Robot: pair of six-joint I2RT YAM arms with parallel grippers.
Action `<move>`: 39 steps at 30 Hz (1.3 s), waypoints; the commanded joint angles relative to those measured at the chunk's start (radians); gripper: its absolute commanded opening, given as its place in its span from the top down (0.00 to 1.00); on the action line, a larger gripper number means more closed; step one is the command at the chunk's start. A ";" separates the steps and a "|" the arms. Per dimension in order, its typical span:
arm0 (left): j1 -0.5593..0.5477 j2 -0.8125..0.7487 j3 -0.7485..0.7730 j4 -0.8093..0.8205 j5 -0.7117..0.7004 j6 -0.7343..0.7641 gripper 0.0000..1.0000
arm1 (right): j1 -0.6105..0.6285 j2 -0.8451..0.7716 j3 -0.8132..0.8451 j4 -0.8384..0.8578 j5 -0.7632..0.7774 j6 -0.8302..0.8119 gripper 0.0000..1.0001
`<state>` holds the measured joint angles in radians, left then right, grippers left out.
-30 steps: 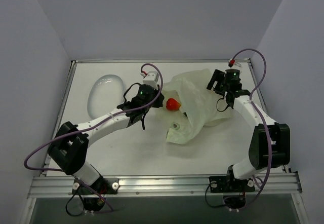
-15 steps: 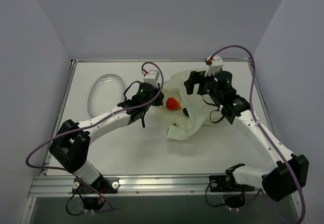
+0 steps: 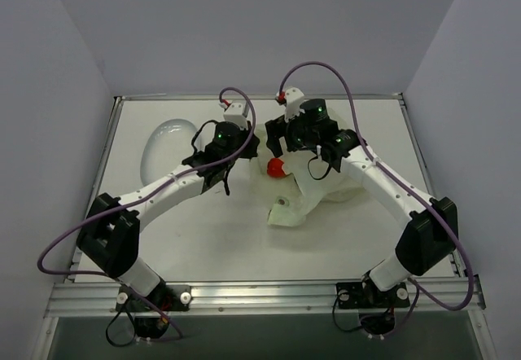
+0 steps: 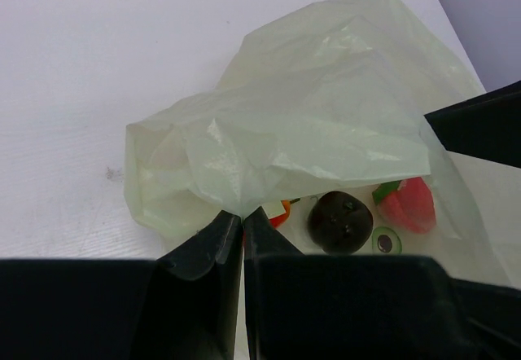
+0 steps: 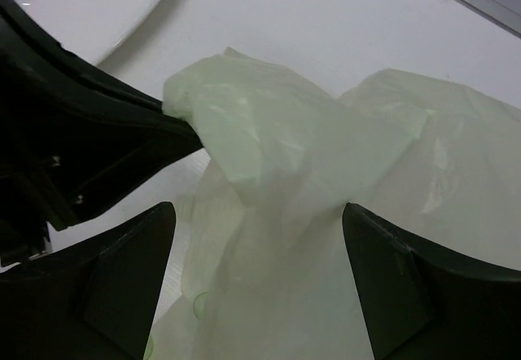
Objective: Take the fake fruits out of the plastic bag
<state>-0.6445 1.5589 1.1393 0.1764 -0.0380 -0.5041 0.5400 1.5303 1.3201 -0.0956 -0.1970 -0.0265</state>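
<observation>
The pale green plastic bag lies crumpled mid-table. My left gripper is shut on the bag's left edge and holds its mouth up. Under the lifted edge the left wrist view shows a red fake fruit, a dark round piece and a small orange-red piece. The red fruit also shows from above. My right gripper is open and hangs over the bag's mouth, close to the left gripper. Its wide-apart fingers straddle the bag without gripping it.
A white oval dish sits at the far left of the table, and its rim shows in the right wrist view. The left gripper's black body is right beside my right gripper. A small green sticker-like slice lies by the dark piece.
My right arm has swung from the table's right side leftward over the bag, ending next to the left gripper. The left gripper has kept its hold and shifted slightly back-left.
</observation>
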 commanded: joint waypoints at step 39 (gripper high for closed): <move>-0.224 0.331 -0.009 0.325 -0.464 -0.421 0.05 | -0.031 -0.004 -0.044 0.192 -0.010 0.155 1.00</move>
<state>-0.8867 1.8591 1.0863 0.4408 -0.4431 -0.8619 0.5274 1.5723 1.2804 0.0448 -0.1551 0.0948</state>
